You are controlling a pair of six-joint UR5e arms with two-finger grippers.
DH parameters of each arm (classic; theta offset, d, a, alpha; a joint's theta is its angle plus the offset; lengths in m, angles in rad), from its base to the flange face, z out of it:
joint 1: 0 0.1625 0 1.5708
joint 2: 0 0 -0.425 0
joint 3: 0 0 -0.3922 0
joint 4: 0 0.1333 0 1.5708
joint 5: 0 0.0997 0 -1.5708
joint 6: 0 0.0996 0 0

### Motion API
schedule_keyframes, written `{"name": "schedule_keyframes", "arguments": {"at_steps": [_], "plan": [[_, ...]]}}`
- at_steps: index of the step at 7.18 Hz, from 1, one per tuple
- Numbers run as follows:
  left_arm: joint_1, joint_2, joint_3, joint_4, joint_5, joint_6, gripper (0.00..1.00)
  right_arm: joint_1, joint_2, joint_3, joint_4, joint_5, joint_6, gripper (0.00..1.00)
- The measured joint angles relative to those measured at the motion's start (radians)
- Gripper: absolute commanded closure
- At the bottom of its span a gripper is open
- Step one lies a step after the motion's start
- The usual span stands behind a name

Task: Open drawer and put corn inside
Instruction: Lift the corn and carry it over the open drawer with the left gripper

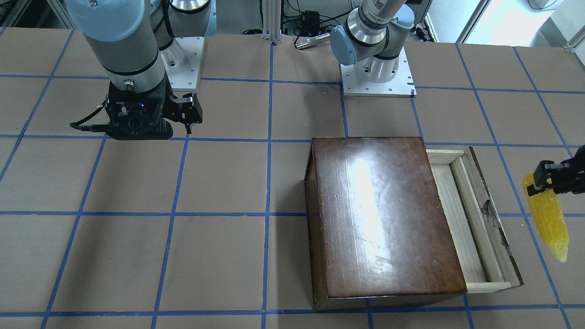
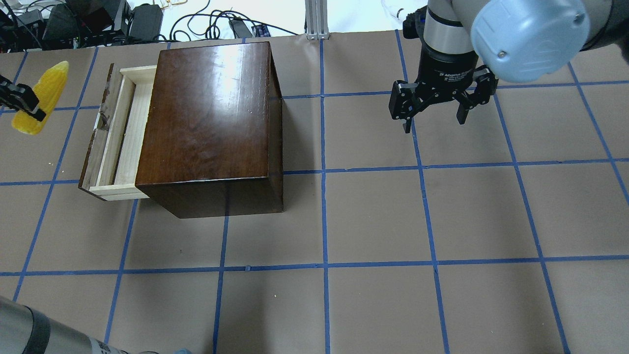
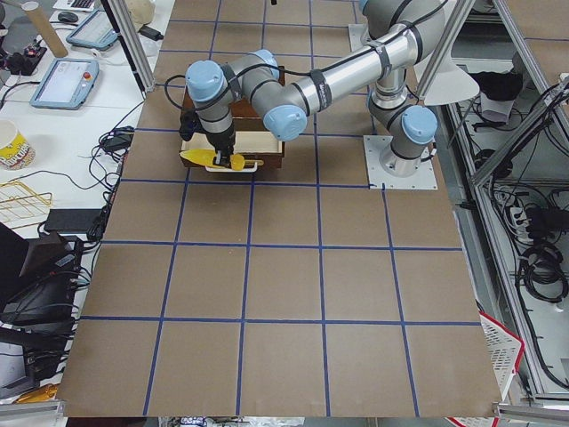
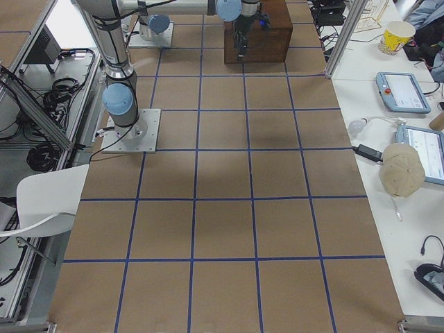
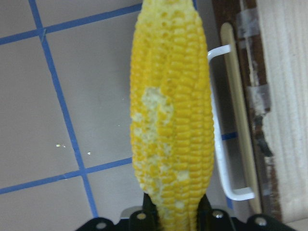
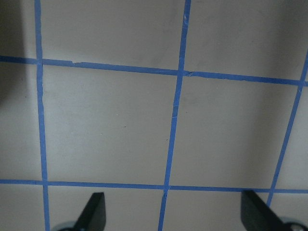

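Left gripper [image 1: 544, 182] is clamped on the thick end of the corn [image 1: 548, 224]. The cob sticks straight out ahead of it, pointed tip toward the desk's [image 2: 373, 216] far edge. The corn looks to be in the air, clear of the desk.

It's outside the drawer [image 2: 128, 132], just past the dark front panel [image 2: 94, 147] and its white handle [image 5: 239, 194], on the side toward the desk's left edge.

Key relation: the drawer opening lies to the cob's right. The cob's long axis runs nearly parallel to the panel and the long, narrow opening, so probably no re-orienting. Shift sideways over the panel, then go down.

The drawer is only partly out of the cabinet [image 2: 211, 118], which sits by the far edge. The slot is narrow, so the cabinet's top lip is the likely snag.

The left arm reaches in beside the cabinet, and it's the nearer arm. Right gripper [image 2: 435, 124] is spread wide and empty, well apart toward the right edge.
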State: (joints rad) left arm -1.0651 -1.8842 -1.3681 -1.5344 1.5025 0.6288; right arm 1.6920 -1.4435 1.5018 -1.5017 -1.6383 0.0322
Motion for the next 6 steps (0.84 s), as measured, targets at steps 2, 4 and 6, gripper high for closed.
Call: {"name": "schedule_keyframes", "arguments": {"at_steps": [2, 4, 6], "plan": [[-0.079, 0.027, -0.03, -0.031, -0.017, -0.142, 1.0, 0.0, 0.0, 0.0, 0.0, 0.0, 0.0, 0.0], [-0.123, 0.03, -0.09, -0.03, -0.021, -0.2, 1.0, 0.0, 0.0, 0.0, 0.0, 0.0, 0.0, 0.0], [-0.129, 0.015, -0.116, -0.027, -0.02, -0.204, 1.0, 0.0, 0.0, 0.0, 0.0, 0.0, 0.0, 0.0]]}}
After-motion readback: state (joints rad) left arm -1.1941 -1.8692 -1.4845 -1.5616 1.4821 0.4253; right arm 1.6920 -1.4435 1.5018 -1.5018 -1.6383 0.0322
